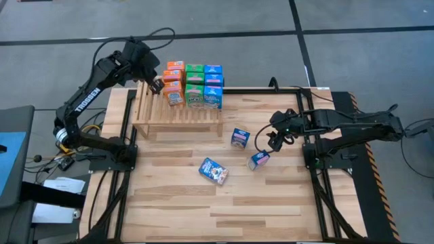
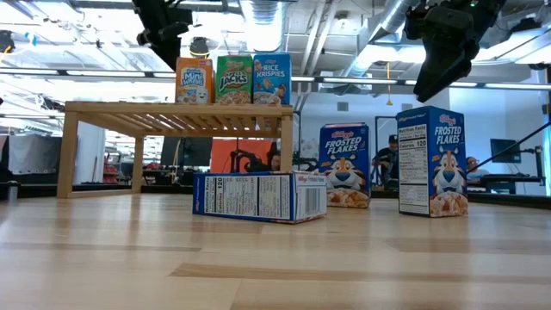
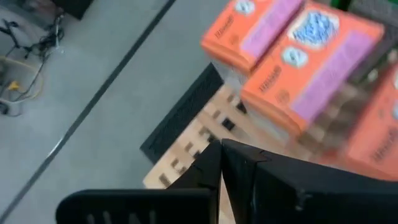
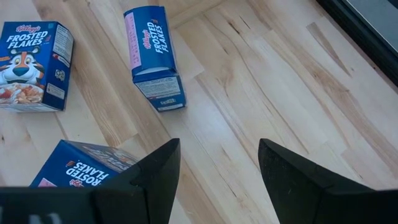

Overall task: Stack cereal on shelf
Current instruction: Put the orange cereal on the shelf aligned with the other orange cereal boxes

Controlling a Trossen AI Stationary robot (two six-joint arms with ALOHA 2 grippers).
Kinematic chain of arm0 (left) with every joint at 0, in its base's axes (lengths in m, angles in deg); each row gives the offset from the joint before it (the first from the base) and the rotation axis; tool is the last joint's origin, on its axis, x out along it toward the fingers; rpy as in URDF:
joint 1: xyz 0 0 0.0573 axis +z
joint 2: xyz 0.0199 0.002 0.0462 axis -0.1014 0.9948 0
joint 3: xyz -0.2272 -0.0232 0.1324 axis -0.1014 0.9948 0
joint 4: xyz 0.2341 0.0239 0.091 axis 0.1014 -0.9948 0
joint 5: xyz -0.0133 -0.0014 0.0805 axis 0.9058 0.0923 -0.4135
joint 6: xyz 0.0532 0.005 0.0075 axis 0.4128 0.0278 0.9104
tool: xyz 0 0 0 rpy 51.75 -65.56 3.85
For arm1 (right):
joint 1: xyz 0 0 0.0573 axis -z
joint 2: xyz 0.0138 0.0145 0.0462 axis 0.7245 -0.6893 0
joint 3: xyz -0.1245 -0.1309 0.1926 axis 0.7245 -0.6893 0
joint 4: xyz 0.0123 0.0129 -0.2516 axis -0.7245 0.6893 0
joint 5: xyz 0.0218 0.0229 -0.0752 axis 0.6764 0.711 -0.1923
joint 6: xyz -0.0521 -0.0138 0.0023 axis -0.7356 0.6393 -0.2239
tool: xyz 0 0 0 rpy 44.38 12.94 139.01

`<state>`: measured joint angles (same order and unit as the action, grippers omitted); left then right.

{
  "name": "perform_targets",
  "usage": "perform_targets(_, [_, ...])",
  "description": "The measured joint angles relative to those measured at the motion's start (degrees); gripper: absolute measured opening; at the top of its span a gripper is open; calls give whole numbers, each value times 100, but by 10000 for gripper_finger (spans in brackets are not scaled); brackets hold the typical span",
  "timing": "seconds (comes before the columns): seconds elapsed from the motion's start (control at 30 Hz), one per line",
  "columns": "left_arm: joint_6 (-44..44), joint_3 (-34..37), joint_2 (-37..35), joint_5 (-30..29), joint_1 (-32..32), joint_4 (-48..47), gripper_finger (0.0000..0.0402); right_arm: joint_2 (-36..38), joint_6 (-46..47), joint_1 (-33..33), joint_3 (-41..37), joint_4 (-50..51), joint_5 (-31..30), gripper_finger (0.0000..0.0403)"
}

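Note:
The shelf (image 1: 176, 114) (image 2: 176, 119) stands at the table's far left. Orange (image 1: 173, 83) (image 3: 298, 62), green (image 1: 194, 85) and blue (image 1: 213, 85) cereal boxes stand in rows on its far part. My left gripper (image 1: 157, 85) (image 3: 221, 163) is shut, over the slats just left of the orange boxes, with nothing between its fingers. Three blue boxes rest on the table: two upright (image 1: 240, 137) (image 1: 259, 160) and one lying flat (image 1: 213, 170) (image 2: 258, 196). My right gripper (image 1: 274, 140) (image 4: 217, 168) hangs open above the table, over the nearest upright box (image 4: 81, 169).
Black frame rails run along the table's left (image 1: 125, 146) and right (image 1: 313, 152) sides by the arm bases. Bare plank tabletop (image 1: 224, 210) stretches toward the near edge. The shelf's near slats (image 1: 178, 116) carry no boxes.

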<state>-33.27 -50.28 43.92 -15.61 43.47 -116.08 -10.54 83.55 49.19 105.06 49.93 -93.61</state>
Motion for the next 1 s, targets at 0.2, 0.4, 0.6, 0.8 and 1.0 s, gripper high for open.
perform_targets(0.2, [-119,276,8,604,282,396,0,-2,0,0,0,0,0,240])
perform_targets(0.4, [-242,344,11,958,309,680,0,-1,-2,0,0,0,0,240])
perform_targets(0.6, [-324,344,11,1151,311,748,0,1,-2,0,0,2,0,240])
perform_targets(0.8, [-448,344,11,1352,311,864,0,-1,-7,0,0,2,0,240])
perform_targets(1.0, [-386,344,11,1191,309,774,0,1,-20,0,0,2,0,240])
